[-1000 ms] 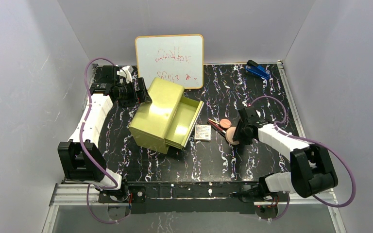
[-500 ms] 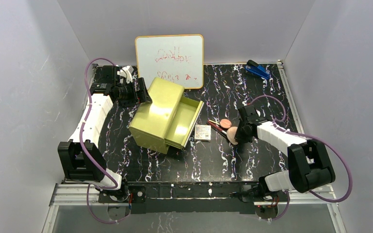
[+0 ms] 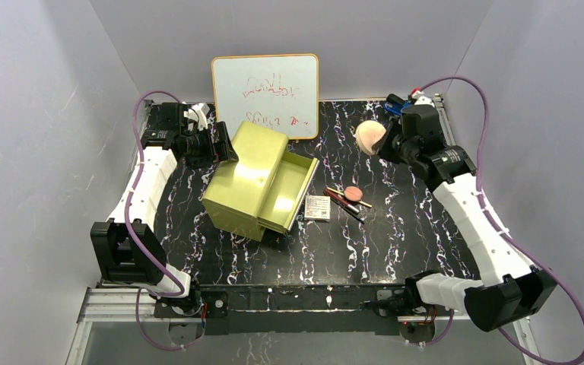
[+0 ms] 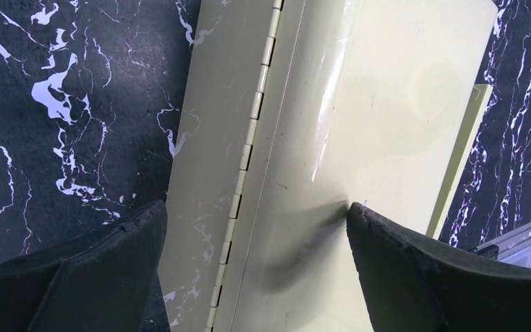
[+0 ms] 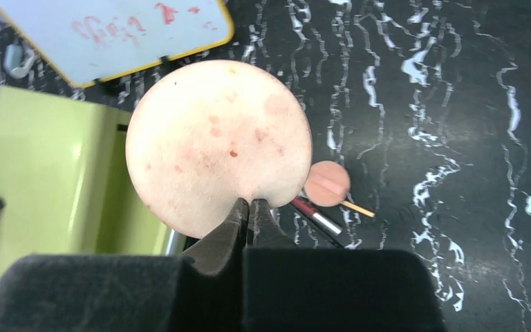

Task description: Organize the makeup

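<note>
My right gripper (image 3: 384, 143) is shut on the edge of the larger pinkish-tan disc (image 3: 369, 137), held high over the back right of the table; the right wrist view shows the disc (image 5: 218, 145) pinched at its lower rim by the gripper (image 5: 250, 204). The smaller disc (image 3: 353, 194) lies on the table beside the dark-red stick (image 3: 340, 199), both also below in the right wrist view (image 5: 327, 183), (image 5: 316, 214). The whitish packet (image 3: 317, 207) lies by the open drawer of the yellow-green box (image 3: 251, 179). My left gripper (image 3: 224, 144) is open, straddling the box's hinged back edge (image 4: 249, 152).
A whiteboard (image 3: 266, 95) with red scribbles leans at the back wall. The blue stapler (image 3: 393, 108) sits at the back right corner, partly hidden behind my right wrist. A thin yellowish stick (image 5: 356, 207) pokes out beside the small disc.
My right gripper has lifted the larger disc from beside the small disc and carried it up and toward the back right. The left arm has not moved.
</note>
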Motion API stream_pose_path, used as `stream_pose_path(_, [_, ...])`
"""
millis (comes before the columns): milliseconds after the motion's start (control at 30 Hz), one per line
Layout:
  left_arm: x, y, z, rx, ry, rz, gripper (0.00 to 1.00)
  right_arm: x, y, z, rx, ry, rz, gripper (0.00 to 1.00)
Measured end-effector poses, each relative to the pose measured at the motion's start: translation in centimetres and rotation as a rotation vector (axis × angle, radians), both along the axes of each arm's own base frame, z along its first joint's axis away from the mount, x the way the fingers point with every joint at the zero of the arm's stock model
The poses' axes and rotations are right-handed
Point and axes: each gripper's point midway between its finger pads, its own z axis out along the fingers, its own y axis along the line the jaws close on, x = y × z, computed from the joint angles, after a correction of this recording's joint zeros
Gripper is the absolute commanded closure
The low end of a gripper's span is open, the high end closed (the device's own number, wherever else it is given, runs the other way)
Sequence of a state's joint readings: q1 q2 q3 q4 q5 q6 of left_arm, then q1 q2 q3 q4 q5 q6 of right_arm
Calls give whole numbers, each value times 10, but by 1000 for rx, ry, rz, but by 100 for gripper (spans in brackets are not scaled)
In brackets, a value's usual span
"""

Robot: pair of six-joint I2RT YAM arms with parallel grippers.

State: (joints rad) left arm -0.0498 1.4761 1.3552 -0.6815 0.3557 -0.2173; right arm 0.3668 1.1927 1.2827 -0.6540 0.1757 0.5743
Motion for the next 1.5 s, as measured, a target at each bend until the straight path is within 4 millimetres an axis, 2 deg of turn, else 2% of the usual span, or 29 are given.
stream_pose_path(33, [0,0,0,0,-1,0,2,0,4,10,13,-19,14,99])
stream_pose_path(100, [0,0,0,1,-1,0,2,-1,16,17,26,-20,54,99])
stream_pose_path(200, [0,0,0,1,2,0,2,-6,44,8,14,33,136,99])
stream_pose_path(367, [-1,0,0,1,4,-1,2,-17,104,-17,-62,139,292,99])
stream_pose_path(467, [-1,0,0,2,4,-2,2,-23,131,-20,-106,157,364,99])
stream_pose_path(567, [-1,0,0,3,3,-4,2,-24,146,-15,-145,153,402,99])
stream_pose_path(767, [-1,0,0,5,2,-6,2,-20,169,-11,-234,164,454,99])
stream_pose_path(900, [-1,0,1,6,0,-7,2,-19,181,-33,-318,233,503,99])
stream_pose_path(1033, [-1,1,1,12,-1,-8,2,-23,181,-59,-396,318,537,99])
stream_pose_path(1133, [-1,1,2,16,-2,-10,2,-24,179,-70,-435,359,550,99])
stream_pose_path(1467, [-2,1,2,21,1,-9,2,-23,179,-80,-466,376,580,99])
stream_pose_path(1500, [-2,2,2,21,1,-8,2,-22,181,-83,-467,379,585,95])
